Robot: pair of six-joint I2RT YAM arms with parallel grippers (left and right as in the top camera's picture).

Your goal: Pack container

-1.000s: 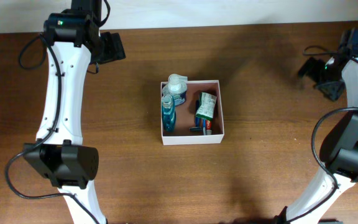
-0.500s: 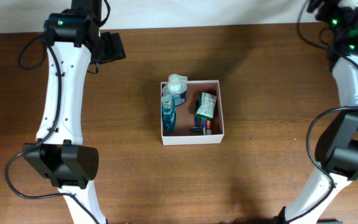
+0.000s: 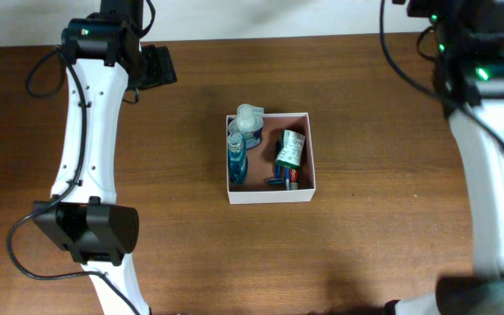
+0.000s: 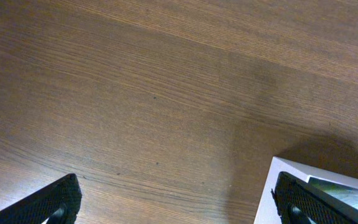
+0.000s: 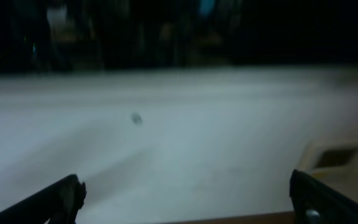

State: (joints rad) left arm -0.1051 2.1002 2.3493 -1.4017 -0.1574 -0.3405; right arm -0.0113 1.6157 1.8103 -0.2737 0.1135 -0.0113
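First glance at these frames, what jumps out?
The white-walled container sits in the middle of the table, holding a blue bottle, a white-capped bottle and a green-labelled pack. Neither arm touches it. The left gripper hangs open over bare wood with the box corner at its view's edge, and the right gripper is open at the far right, its view too blurred to read.

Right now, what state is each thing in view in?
container, upright, open-topped, partly filled
teal bottle, lying inside the container
white-capped bottle, inside, by the teal bottle
green-labelled pack, lying inside the container
left gripper, fingers open, empty
right gripper, fingers open, empty
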